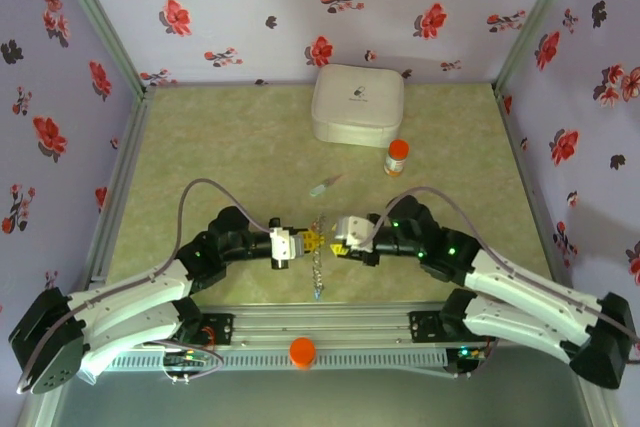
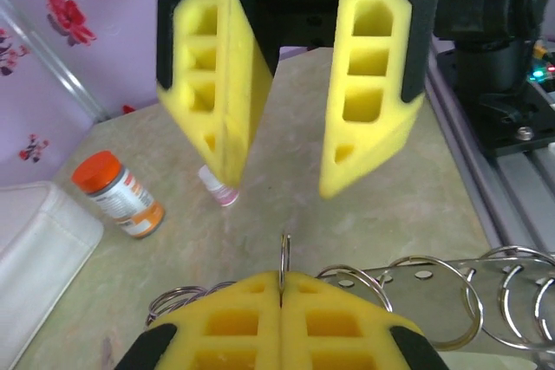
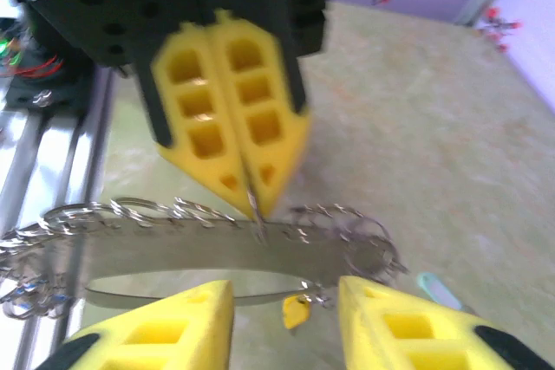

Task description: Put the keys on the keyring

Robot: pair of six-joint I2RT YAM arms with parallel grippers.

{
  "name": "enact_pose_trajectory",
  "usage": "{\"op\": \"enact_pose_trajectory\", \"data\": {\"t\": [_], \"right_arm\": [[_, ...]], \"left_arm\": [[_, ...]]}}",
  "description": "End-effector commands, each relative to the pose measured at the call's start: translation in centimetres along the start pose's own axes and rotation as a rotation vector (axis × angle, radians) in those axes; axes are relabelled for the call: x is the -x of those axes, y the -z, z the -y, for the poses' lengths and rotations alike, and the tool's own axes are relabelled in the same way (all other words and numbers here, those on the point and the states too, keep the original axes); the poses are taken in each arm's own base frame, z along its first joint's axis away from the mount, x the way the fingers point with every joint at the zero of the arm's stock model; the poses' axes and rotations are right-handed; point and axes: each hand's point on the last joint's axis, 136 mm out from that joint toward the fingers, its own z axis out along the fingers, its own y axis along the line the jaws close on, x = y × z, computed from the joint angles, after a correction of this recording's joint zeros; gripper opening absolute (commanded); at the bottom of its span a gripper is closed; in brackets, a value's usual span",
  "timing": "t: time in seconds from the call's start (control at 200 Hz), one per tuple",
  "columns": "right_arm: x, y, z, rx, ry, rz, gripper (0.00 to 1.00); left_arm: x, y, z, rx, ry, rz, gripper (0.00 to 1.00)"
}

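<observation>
Two tools are facing each other over the bench (image 1: 220, 147). The left tool (image 2: 280, 279) is clamping shut on one thin loop of the keyring (image 3: 173, 253); the right tool (image 3: 284, 290) is standing open, gripping nothing. The keyring, a silvery loop-edged strip, is running lengthwise toward the near edge.

My left gripper (image 2: 281, 282) hides the stretch of the keyring (image 2: 434, 296) it pinches; the keyring's right end is cut by the edge. Under the keyring, a yellow key (image 3: 296, 311) is blurred, its shape unclear.
</observation>
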Motion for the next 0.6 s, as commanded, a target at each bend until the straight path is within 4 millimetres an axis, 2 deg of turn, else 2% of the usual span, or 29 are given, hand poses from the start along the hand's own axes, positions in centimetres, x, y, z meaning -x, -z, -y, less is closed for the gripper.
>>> {"op": "enact_pose_trajectory", "data": {"t": [0.0, 0.145, 0.25, 0.595], "right_arm": [[1.5, 1.0, 3.3, -0.173, -0.215, 0.161, 0.42], [-0.8, 1.2, 7.6, -0.421, -0.479, 0.129, 0.40], [-3.0, 0.8, 9.7, -0.550, -0.639, 0.039, 0.38], [-7.0, -3.2, 11.0, -0.615, -0.878, -0.280, 0.41]], "left_arm": [[1.1, 0.8, -2.6, 0.154, 0.064, 0.025, 0.00], [0.0, 2.2, -5.2, 0.323, 0.227, -0.035, 0.00], [-0.6, 3.5, -6.5, 0.421, 0.312, -0.071, 0.00], [-1.5, 5.9, -7.4, 0.548, 0.364, -0.096, 0.00]]}}
